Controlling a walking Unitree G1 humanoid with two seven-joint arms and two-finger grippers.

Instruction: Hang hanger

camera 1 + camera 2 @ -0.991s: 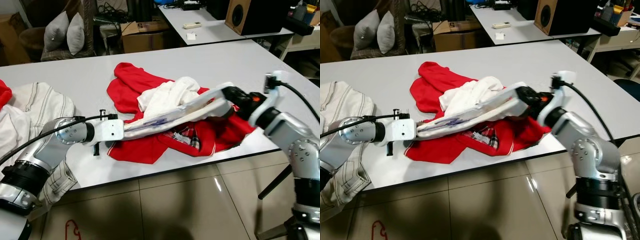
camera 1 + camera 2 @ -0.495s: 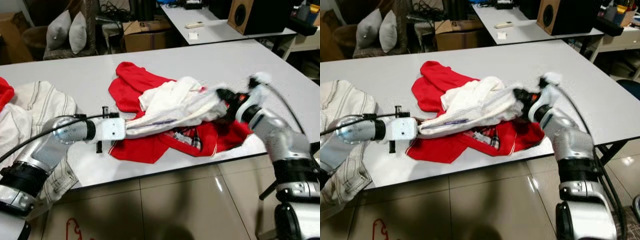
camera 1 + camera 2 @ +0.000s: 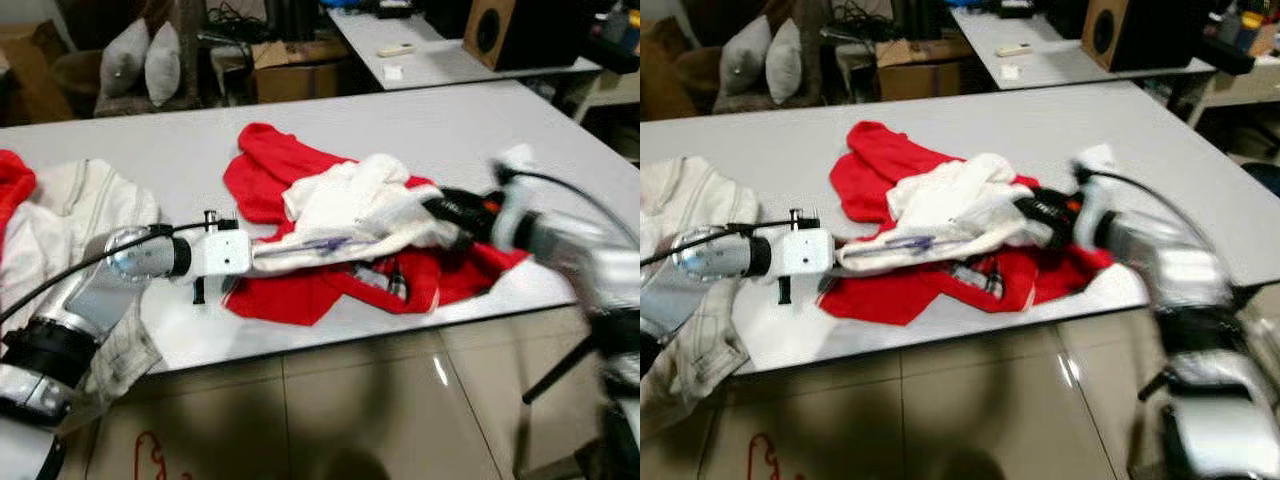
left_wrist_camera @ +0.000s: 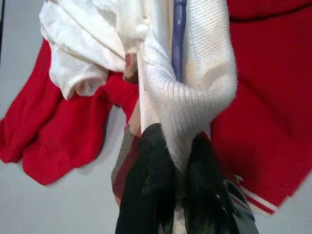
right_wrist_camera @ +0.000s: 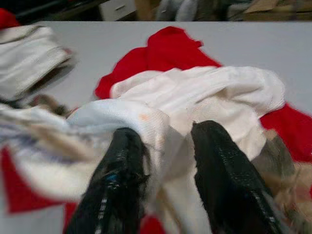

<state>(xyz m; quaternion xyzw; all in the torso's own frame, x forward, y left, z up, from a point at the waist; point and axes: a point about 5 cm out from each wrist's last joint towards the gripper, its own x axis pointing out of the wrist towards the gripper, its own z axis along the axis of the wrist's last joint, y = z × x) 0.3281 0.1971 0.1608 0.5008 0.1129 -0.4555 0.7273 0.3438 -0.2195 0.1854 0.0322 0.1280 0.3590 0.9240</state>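
A white knit garment (image 3: pixel 350 205) lies bunched on a red garment (image 3: pixel 290 170) on the grey table (image 3: pixel 480 120). One strip of it is stretched to the left, with a purple hanger bar (image 4: pixel 179 29) showing inside the fold. My left gripper (image 4: pixel 178 141) is shut on that strip, low over the table near its front edge (image 3: pixel 258 257). At the strip's other end is my right gripper (image 3: pixel 452 210), blurred. Its fingers (image 5: pixel 122 175) stand apart over the white cloth in the right wrist view.
A white jacket (image 3: pixel 85 200) and a red cloth (image 3: pixel 12 175) lie at the table's left. Behind stand a second table (image 3: pixel 440 60) with a remote and a speaker (image 3: pixel 510 30), a cardboard box (image 3: pixel 290 70) and cushions (image 3: pixel 145 60). Tiled floor lies below the front edge.
My right gripper has brought the raised end of the white garment down onto the pile and its fingers now stand apart. The left gripper keeps its hold. The camera has shifted slightly.
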